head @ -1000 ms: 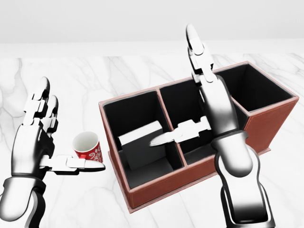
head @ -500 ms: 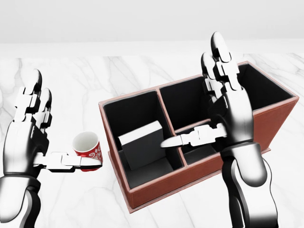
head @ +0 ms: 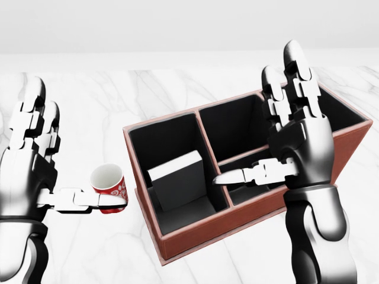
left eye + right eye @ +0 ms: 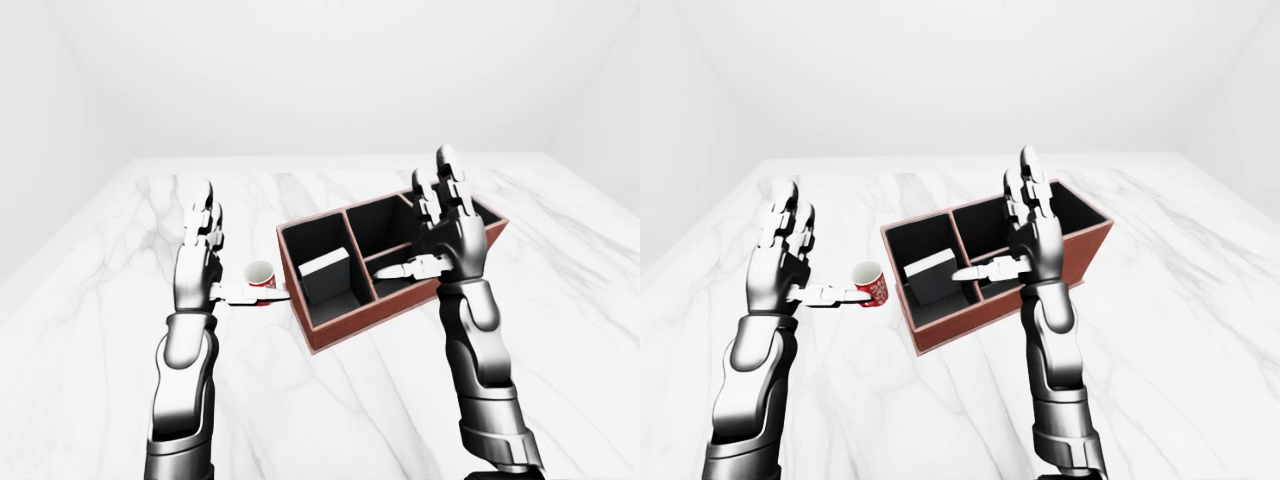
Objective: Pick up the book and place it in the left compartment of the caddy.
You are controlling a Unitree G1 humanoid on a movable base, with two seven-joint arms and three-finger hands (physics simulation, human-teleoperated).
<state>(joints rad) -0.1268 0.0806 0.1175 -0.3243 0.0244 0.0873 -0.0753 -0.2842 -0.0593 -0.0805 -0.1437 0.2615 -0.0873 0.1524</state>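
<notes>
Head view: book (image 3: pixel 177 180) leans inside the caddy's (image 3: pixel 177 239) left compartment.

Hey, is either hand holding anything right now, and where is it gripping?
Nothing is held. The left hand and right hand are both open; the book sits in the caddy's left compartment.

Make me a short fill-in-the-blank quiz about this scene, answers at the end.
1. The book leans inside the caddy's ____ compartment.
2. The red cup stands on the table, to the ____ of the caddy in the head view.
3. Both the left hand and right hand are ____, holding nothing.

Answers: left; left; open
</notes>
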